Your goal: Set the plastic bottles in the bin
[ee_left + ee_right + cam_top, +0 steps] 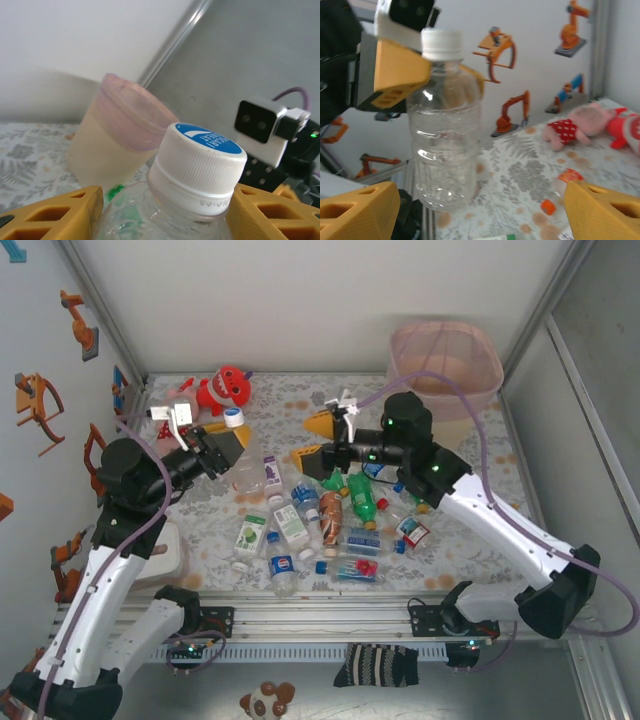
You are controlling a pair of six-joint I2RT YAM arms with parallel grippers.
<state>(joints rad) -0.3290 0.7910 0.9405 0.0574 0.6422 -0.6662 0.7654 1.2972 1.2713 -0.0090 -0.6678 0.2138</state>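
My left gripper (226, 440) is shut on a clear plastic bottle (246, 466) with a white and blue cap (200, 165), just below the neck, and holds it upright above the table's left half. Its yellow fingers (55, 215) flank the bottle's shoulder. The same bottle (445, 145) stands tall in the right wrist view. My right gripper (314, 439) faces it from the right, open, its fingers (357, 210) wide apart with nothing between them. Several more plastic bottles (320, 525) lie in a heap on the near middle of the table. The pink-rimmed bin (445, 370) stands at the far right corner.
A red plush toy (228, 388) sits at the far left, and a pink one (575, 125) lies beside it. A small clear bottle with an orange cap (547, 206) rests on the patterned cloth. A beige object (165, 552) lies near the left arm. Walls enclose the table on three sides.
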